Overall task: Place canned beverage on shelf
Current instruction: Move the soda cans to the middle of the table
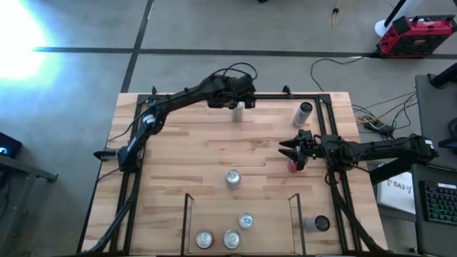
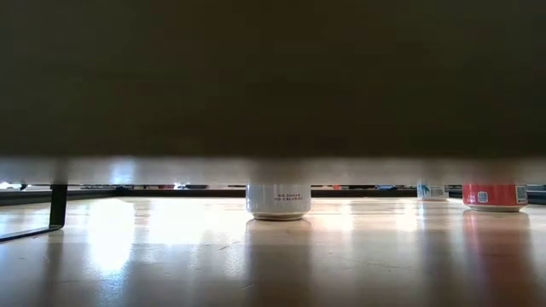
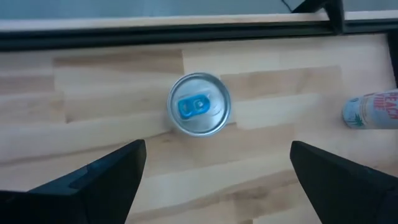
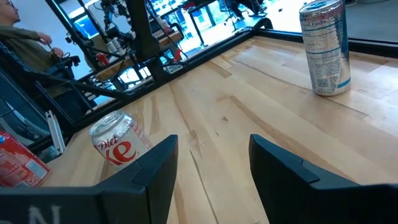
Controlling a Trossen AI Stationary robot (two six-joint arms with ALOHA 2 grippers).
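1. Dark fingers of the left claw stand wide apart above an upright blue-tab can at the table's far edge.
2. It should descend centred, then close at mid-height.
3. Three cans already stand in the shelf at the near edge.
4. The right claw, partly open, waits beside a red can.

Two dark jointed arms, black cables, left end effector, wedge-shaped fingers

Grey concrete floor is spreading around the wooden table, with a dark line crossing it. Bright glare is washing one corner. A red case and a keyboard are sitting nearby.
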